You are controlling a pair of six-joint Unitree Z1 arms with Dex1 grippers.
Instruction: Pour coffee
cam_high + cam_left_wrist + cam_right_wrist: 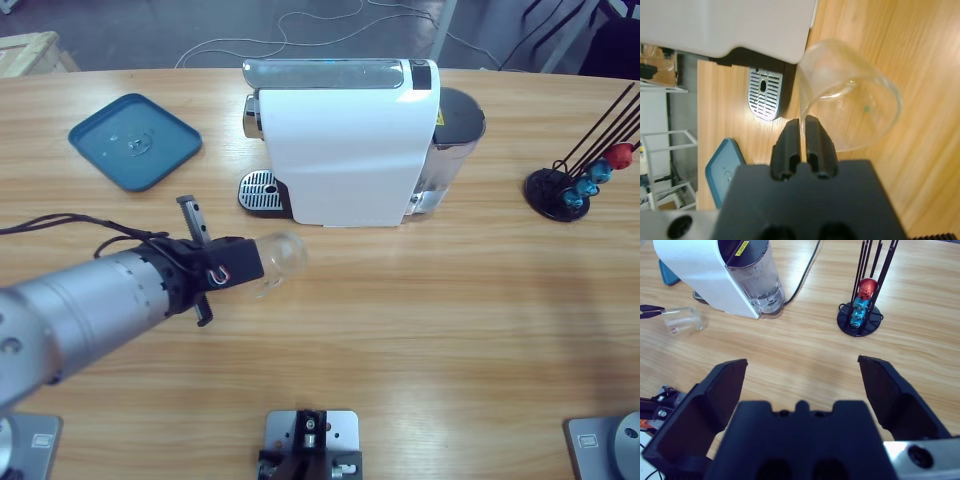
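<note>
Above wooden table (420, 330), left fingers (801, 132) pinch tipped glass's (850, 95) rim.

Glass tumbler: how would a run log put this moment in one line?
left gripper: shut on glass tumbler rim, tumbler empty | right gripper: open, idle | coffee machine: untouched

Bare tabletop (430, 330) stretches open before the coffee machine (345, 150). The capsule stand (575, 185) and blue tray (135, 140) flank it, well apart.

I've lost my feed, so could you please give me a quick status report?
Left gripper shut on glass tumbler rim, tumbler held off the table, no coffee visible. Right gripper open, empty. Coffee machine drip tray unobstructed.
</note>
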